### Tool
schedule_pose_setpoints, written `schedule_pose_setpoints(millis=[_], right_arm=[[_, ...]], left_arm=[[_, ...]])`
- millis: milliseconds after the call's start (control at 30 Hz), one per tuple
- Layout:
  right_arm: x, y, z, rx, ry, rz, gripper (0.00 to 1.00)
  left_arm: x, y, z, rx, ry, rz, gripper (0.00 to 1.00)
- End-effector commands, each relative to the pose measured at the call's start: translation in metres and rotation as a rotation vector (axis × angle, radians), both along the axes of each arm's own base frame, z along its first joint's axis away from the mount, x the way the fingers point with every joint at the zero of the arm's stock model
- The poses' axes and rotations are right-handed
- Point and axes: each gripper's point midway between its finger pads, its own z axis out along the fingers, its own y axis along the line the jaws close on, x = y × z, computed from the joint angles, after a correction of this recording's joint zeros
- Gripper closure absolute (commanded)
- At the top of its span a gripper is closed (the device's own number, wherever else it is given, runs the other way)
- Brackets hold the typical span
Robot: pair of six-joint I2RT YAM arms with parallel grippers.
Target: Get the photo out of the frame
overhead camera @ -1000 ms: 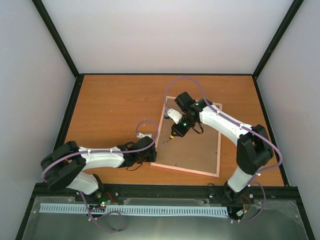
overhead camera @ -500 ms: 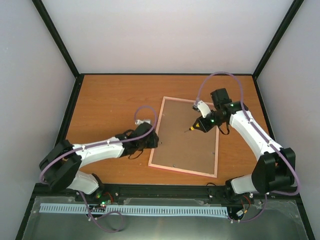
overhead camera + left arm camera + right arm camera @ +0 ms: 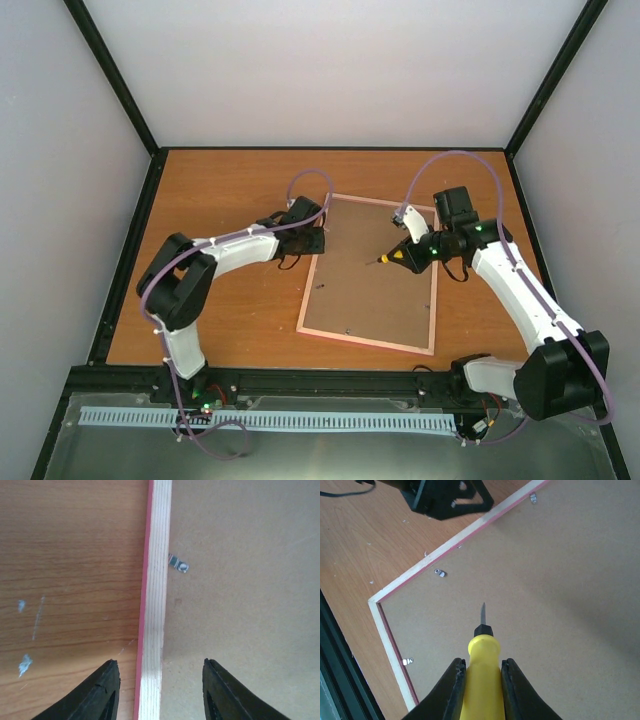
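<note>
The frame (image 3: 433,300) lies face down on the table, thin pink border around its brown backing board (image 3: 375,290). The photo is hidden under that board. My left gripper (image 3: 312,238) is at the frame's left rail near the far corner. In the left wrist view it (image 3: 159,669) is open, one finger on each side of the pale wooden rail (image 3: 157,580) and touching nothing. My right gripper (image 3: 483,667) is shut on a yellow-handled screwdriver (image 3: 482,650). The screwdriver's tip (image 3: 380,260) points left over the middle of the board.
Small metal retaining clips sit along the board's edge, one by the left rail (image 3: 178,565) and others in the right wrist view (image 3: 440,573) (image 3: 408,661). Black posts and grey walls enclose the wooden table (image 3: 220,200). The left arm's body (image 3: 447,497) sits beside the frame's corner.
My left arm has swung from the frame's near left edge up to its far left corner, and its jaws have opened. The right arm carried the screwdriver rightward, then held still.
</note>
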Motion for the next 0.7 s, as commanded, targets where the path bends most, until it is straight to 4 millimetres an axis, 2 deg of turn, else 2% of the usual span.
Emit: schedule_pose_setpoints(millis=[0,433,667], right_arm=[[0.000,0.003,0.005,0.028,-0.027,0.016,0.97],[0.000,0.005,0.002,0.040,-0.016,0.024,0.97],[0.000,0.005,0.001,0.038,-0.013,0.023,0.97]], left_arm=[[0.001,-0.005,-0.016,0.058,0.067,-0.069,0.56],[-0.015,0.005,-0.055,0.107,0.154,-0.076,0.70],[-0.021,0.021,-0.065,0.175,0.165,-0.073,0.90]])
